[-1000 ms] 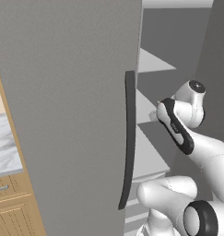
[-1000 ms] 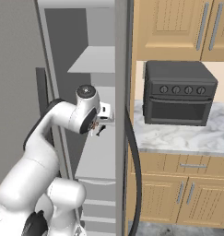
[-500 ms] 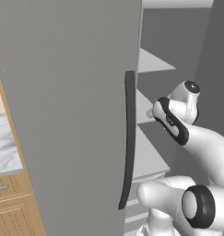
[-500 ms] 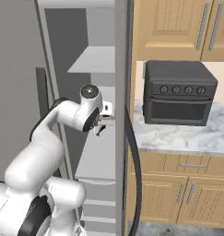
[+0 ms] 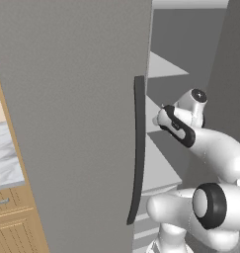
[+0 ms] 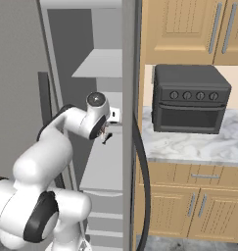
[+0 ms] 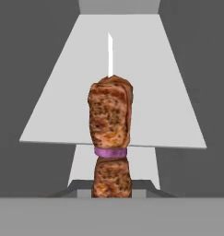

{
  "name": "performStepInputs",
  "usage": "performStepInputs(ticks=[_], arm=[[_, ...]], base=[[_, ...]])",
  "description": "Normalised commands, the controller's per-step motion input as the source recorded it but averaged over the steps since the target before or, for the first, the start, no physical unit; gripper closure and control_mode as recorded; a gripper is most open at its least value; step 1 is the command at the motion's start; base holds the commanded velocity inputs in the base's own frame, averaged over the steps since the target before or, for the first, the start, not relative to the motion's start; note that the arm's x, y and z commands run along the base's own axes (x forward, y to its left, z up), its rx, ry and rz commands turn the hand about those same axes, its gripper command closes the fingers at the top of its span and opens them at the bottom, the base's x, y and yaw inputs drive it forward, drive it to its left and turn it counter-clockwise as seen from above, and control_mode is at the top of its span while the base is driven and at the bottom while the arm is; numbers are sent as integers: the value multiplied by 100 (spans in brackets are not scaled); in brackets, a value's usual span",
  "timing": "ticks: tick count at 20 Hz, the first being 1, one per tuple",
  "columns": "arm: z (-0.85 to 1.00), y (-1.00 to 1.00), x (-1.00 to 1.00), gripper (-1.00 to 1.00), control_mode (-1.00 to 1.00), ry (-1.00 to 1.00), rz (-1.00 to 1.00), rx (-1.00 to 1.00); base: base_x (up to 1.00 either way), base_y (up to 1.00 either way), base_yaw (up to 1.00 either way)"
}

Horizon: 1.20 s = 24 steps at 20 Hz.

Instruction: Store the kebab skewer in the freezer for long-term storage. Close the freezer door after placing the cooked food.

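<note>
The tool (image 6: 107,138) is clenched on the thin wooden kebab skewer of reddish-brown meat chunks (image 7: 110,138), which juts ahead of it over a white freezer shelf (image 7: 62,120). I judge it best to reach deeper over the shelf, lower until the skewer rests flat, then release.

A white freezer shelf (image 6: 102,62) sits high in the compartment, another white shelf (image 6: 107,162) below it. A toaster oven (image 6: 189,99) stands on the marble worktop (image 6: 189,147), near its back edge.

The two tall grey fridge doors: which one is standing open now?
The freezer door, the panel with the dark curved handle, is swung open beside the white shelves; the other door appears closed.
</note>
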Motion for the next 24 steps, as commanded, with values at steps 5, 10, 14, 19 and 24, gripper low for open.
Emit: performStepInputs(ticks=[5,10,14,19,24], arm=[[-5,1,38,100,-100,0,0,0],[-10,0,37,100,-100,-1,0,0],[-16,0,24,100,-100,-6,0,0],[-8,0,16,100,-100,-4,0,0],[-6,0,22,100,-100,-2,0,0]], base=[[0,0,0],[0,0,0],[0,0,0],[0,0,0],[0,0,0]])
